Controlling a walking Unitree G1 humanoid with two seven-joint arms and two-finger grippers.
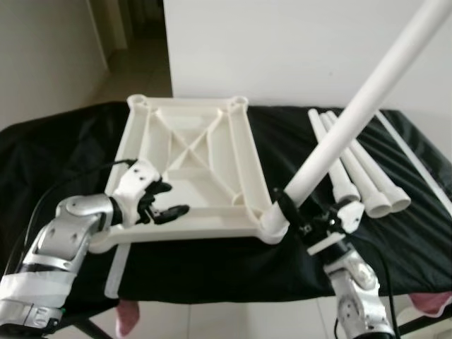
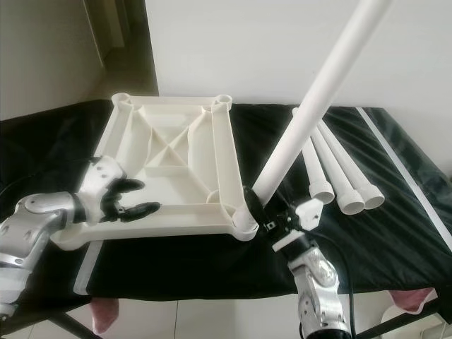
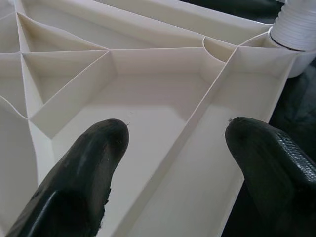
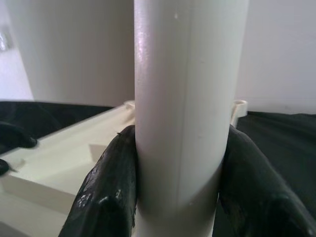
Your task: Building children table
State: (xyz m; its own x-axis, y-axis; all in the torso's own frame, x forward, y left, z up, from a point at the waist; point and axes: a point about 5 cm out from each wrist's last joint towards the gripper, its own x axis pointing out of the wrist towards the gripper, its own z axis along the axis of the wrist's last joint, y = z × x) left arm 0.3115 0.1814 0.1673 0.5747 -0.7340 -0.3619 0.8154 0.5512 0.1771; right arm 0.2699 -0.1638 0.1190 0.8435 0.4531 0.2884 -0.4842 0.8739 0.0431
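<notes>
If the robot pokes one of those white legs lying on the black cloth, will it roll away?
Probably a little. The three spare table legs are smooth round tubes, so one could roll. But they lie touching side by side, and each has a wider flared end, so it would likely curve or stop soon. They look stiff and fairly light.

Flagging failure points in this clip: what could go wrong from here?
The leg in the right gripper leans steeply at the corner socket; it may cross-thread or jam. The left gripper, jaws open, only hovers over the tabletop, so it could slide. The near corner overhangs the black cloth.
</notes>
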